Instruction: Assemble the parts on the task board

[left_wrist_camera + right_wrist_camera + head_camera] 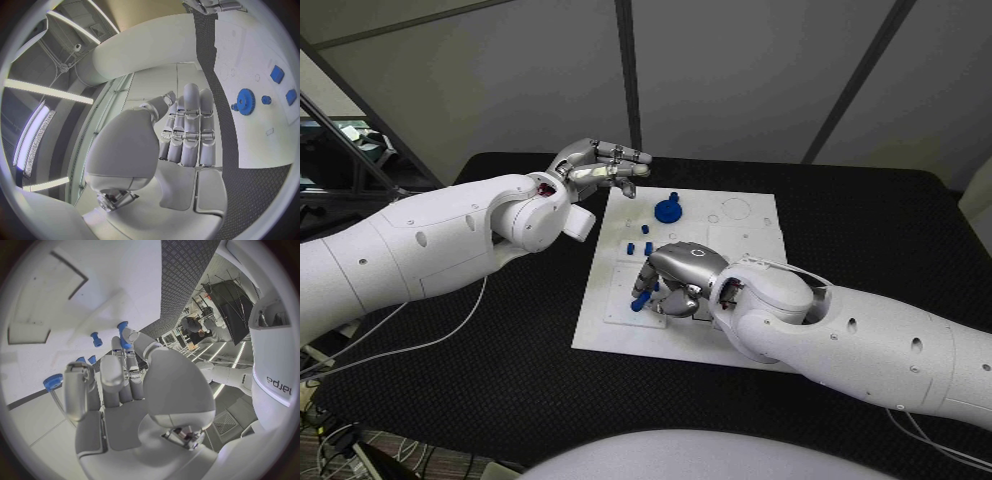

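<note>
head view, left hand (pixel 596 167): held over the table's far-left side, just off the task board (pixel 747 240); fingers straight together, nothing in them.
head view, right hand (pixel 682 280): over the board's near-left part, fingers bent down; a small blue part (pixel 643 292) sits at its fingertips, looks pinched.
head view, parts: blue gear (pixel 669 210) on the board's far part, between the two hands; small blue pegs (pixel 640 246) just beyond the right hand.
left wrist view: fingers (pixel 190 127) straight, pressed side by side, empty; gear (pixel 245 101) well apart from them.
right wrist view: thumb and a finger pinching a blue part (pixel 123 334); another peg (pixel 96 339) just beside, standing free.
</note>
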